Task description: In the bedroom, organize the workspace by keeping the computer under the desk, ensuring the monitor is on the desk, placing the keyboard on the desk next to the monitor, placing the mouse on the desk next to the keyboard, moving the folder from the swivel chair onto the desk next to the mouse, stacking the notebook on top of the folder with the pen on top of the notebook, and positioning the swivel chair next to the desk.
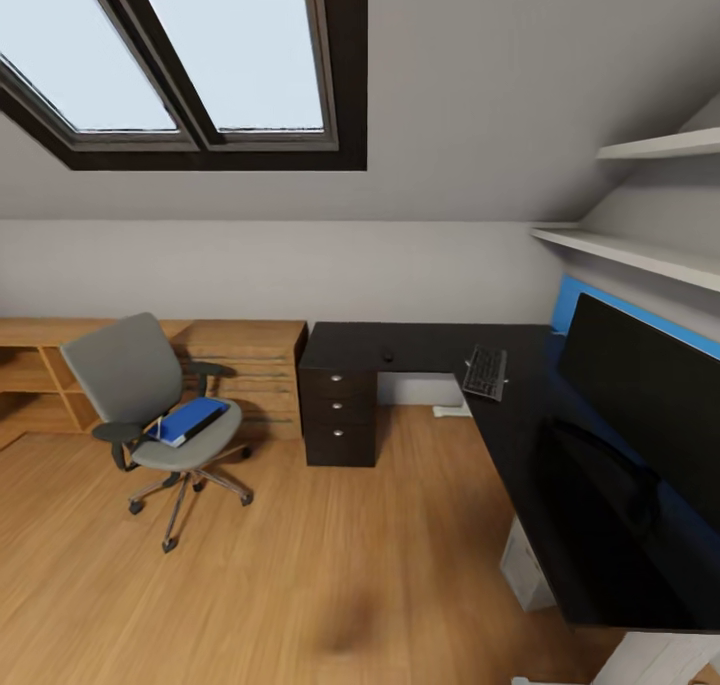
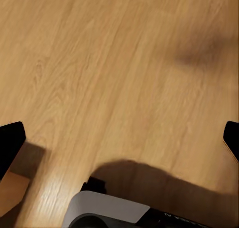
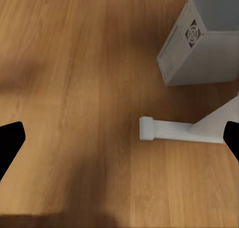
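Note:
The grey swivel chair (image 1: 135, 385) stands on the floor left of the desk (image 1: 420, 345), apart from it. A blue folder (image 1: 190, 418) lies on its seat; I cannot make out the notebook or pen. On the black L-shaped desk lie the keyboard (image 1: 486, 371) and a small dark mouse (image 1: 388, 356), and the wide monitor (image 1: 650, 395) stands at the right. The grey computer (image 1: 525, 565) (image 3: 204, 43) sits on the floor under the desk. My left gripper (image 2: 119, 143) hangs open over bare floor. My right gripper (image 3: 119, 143) is open above the floor near the desk's white leg (image 3: 184, 128).
Light wooden low cabinets (image 1: 250, 365) line the back wall behind the chair. The black drawer unit (image 1: 340, 415) closes the desk's left end. White shelves (image 1: 640, 250) hang above the monitor. Wooden floor (image 1: 330, 565) lies open between chair and desk. My base (image 2: 109, 213) shows below the left gripper.

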### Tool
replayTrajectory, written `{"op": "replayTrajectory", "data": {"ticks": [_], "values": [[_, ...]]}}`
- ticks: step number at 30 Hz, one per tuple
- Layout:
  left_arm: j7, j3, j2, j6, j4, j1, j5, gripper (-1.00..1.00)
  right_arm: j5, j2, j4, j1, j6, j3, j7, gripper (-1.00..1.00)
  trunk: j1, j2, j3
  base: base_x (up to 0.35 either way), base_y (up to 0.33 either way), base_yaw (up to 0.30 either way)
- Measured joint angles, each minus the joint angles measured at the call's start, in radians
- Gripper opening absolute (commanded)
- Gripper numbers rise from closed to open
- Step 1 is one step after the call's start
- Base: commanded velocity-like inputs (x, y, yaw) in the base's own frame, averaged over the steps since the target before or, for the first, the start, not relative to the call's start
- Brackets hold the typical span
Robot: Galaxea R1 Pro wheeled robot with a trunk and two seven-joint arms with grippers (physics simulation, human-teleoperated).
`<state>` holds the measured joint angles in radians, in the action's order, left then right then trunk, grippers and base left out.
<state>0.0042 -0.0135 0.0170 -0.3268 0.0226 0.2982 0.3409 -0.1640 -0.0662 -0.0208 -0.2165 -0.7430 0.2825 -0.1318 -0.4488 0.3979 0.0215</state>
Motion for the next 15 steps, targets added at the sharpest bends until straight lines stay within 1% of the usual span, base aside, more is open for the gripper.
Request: {"op": "replayTrajectory", "data": {"ticks": [15], "values": [[0.000, 0.000, 0.000, 0.000, 0.000, 0.000, 0.000, 1.00, 0.000, 0.000, 0.000, 0.000, 0.000, 0.000, 0.000, 1.00, 0.000, 0.000, 0.000, 0.332, 0.000, 0.000]]}}
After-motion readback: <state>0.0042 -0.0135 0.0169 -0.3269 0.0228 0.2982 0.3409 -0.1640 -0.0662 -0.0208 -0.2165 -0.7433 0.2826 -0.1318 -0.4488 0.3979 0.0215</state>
